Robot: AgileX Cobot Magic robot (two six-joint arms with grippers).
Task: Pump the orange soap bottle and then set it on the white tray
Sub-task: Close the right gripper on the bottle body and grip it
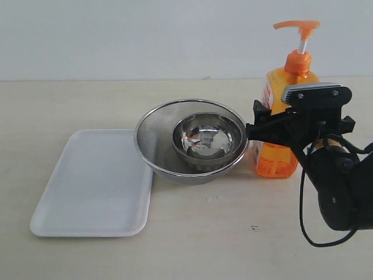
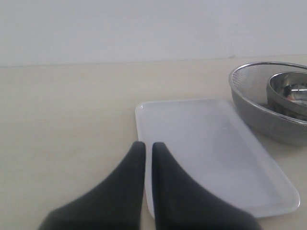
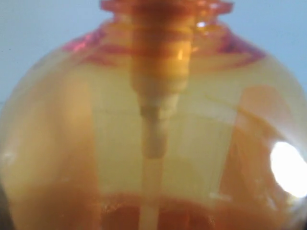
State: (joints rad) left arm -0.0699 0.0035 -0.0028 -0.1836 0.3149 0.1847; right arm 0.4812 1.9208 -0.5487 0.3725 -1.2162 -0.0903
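Exterior view: bottle (image 1: 275, 160) stands upright on the bench (image 1: 221, 233) at the right, just beside the mesh bowl (image 1: 152, 149) (a smaller steel bowl (image 1: 207, 137) sits inside it). Tray (image 1: 93, 186) lies flat on the other side of the bowls with nothing on it, one edge right at the mesh bowl's rim. It is well apart from the bottle, with the bowls between.

Pump head (image 1: 297, 25) is up on its white stem and nothing touches it, so pumping looks not yet done.

Right fingers (image 1: 267, 125) reach in sideways at the bottle's mid-body, the near one crossing the label. This is probably a side hold to steady the bottle for the press and later carry it (my guess). Right wrist view shows only the bottle's shoulder and dip tube, very close, with no fingers in frame. The fingers look apart, one on each side of the bottle, but I cannot tell if they are pressing its walls yet.

Left wrist view: left fingers (image 2: 139, 152) are together and hold nothing, by the tray's edge, far from the bottle. Closed like that they could serve as a blunt pusher for the pump.
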